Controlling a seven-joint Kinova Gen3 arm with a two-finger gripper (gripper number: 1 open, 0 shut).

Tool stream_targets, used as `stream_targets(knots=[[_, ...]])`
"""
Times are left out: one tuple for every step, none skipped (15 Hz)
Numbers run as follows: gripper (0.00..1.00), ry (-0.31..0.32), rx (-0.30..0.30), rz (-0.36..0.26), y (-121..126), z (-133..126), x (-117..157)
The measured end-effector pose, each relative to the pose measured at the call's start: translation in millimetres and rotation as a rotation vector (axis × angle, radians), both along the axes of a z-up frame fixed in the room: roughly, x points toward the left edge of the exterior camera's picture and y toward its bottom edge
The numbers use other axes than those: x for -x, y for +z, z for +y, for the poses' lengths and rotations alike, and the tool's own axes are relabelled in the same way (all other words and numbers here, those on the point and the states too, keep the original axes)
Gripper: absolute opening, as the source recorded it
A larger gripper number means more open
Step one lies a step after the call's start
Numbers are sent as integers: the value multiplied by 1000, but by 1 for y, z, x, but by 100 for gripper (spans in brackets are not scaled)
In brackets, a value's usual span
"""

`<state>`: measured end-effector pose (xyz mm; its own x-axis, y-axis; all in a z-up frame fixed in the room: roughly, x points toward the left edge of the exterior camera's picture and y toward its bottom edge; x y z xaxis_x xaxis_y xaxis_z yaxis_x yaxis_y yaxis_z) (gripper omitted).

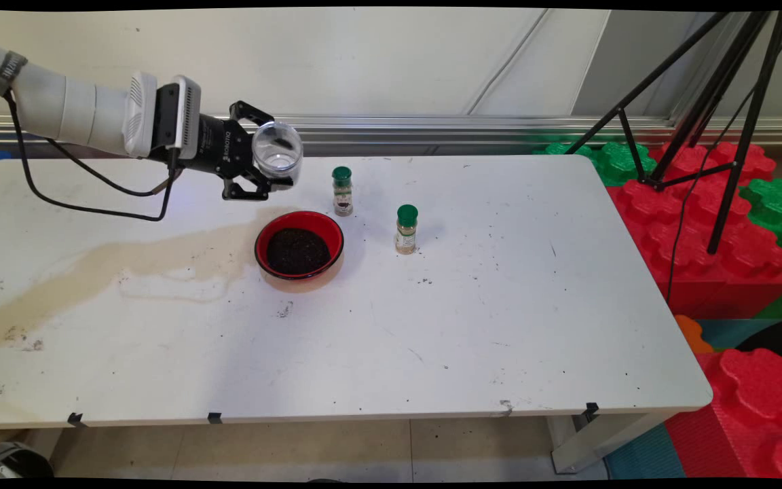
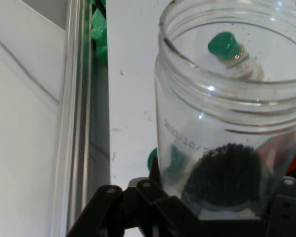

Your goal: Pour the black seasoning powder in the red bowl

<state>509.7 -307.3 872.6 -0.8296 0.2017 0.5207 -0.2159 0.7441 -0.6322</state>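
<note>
From above the table's near side, the black gripper (image 1: 265,163), slanting down, pinches a clear empty jar (image 1: 277,151) roughly upright above the table's far left, mouth facing up, behind a red bowl (image 1: 299,251) of dark grains. Two green-capped spice bottles (image 1: 342,191) (image 1: 406,229) stand right of the bowl.

From the hand, the jar (image 2: 227,123) fills the frame between the fingers (image 2: 138,207), the dark grains (image 2: 227,177) seen through its wall.

Black gripper (image 1: 270,163) on white arm (image 1: 65,109), clear jar (image 1: 277,151) with dark print on its wall; red bowl (image 1: 299,248) of black grains (image 1: 298,250). Two spice jars (image 1: 342,191) (image 1: 406,229) with green caps, pale labels. White table (image 1: 472,326) with tan stain (image 1: 126,261) and dark specks; red and green blocks (image 1: 723,224), black tripod (image 1: 710,102).
</note>
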Motion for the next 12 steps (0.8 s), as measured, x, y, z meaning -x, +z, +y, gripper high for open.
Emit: stream_targets(knots=[[0, 5, -12, 13, 1, 1, 0], [0, 12, -30, 32, 2, 2, 1], [0, 17, -45, 47, 2, 3, 2], [0, 21, -58, 61, 3, 4, 2], [0, 24, -69, 74, 4, 5, 3], [0, 28, -85, 90, 4, 7, 3], [0, 30, -97, 102, 5, 8, 4], [0, 33, -112, 118, 6, 9, 4], [0, 35, -122, 129, 6, 10, 5], [0, 37, -137, 143, 6, 12, 5], [0, 39, -147, 153, 6, 13, 5], [0, 42, -162, 168, 6, 14, 6]])
